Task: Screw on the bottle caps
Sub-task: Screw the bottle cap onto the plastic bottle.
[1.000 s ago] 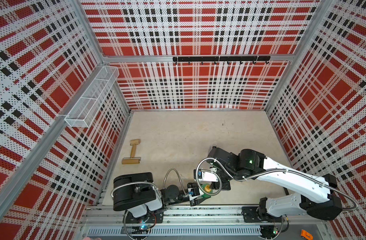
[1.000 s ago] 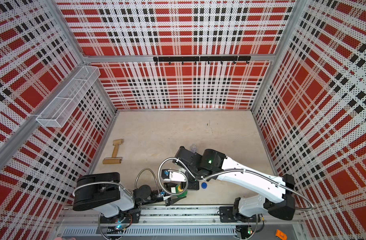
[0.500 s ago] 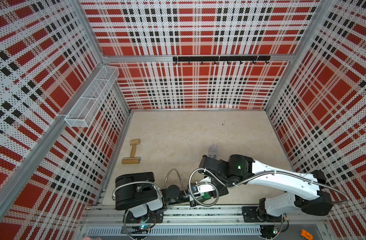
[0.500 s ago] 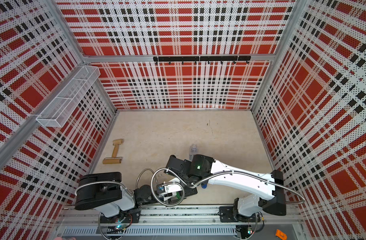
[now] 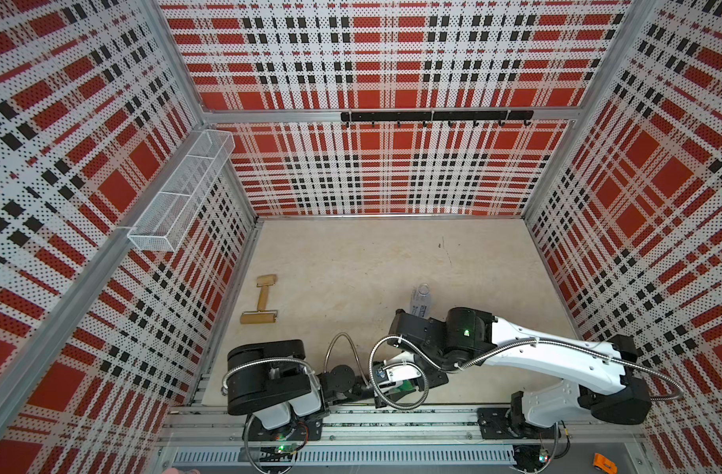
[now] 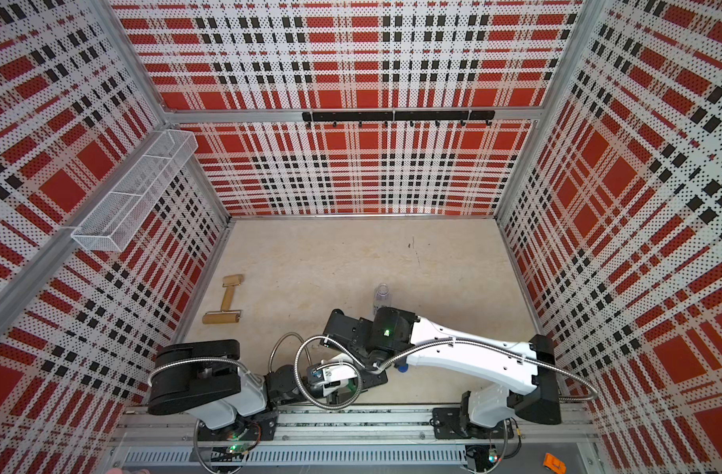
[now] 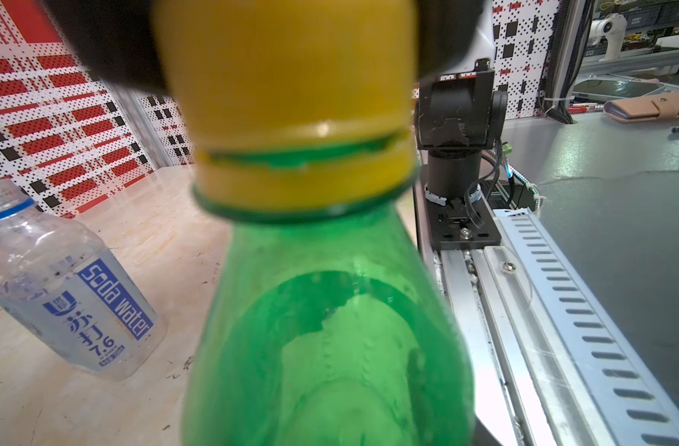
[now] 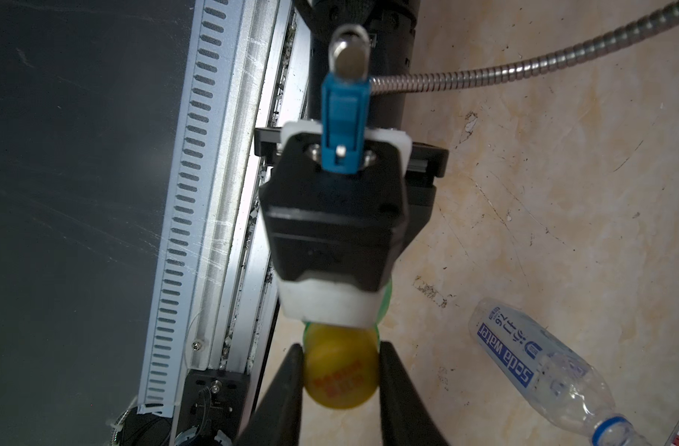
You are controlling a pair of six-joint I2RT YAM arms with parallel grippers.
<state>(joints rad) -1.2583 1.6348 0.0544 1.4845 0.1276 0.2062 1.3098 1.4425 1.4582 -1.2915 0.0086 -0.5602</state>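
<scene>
Tally: two — green bottle (image 7: 330, 328), clear bottle (image 7: 71, 293); right gripper (image 8: 340, 370) pinches one yellow cap (image 8: 340, 382); left gripper (image 5: 395, 388) unclear.

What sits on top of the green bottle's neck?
A yellow cap, the right gripper closed on its sides. A gap above the collar ring shows green thread, so it seems not fully down. The cap hides the green bottle's mouth.
</scene>
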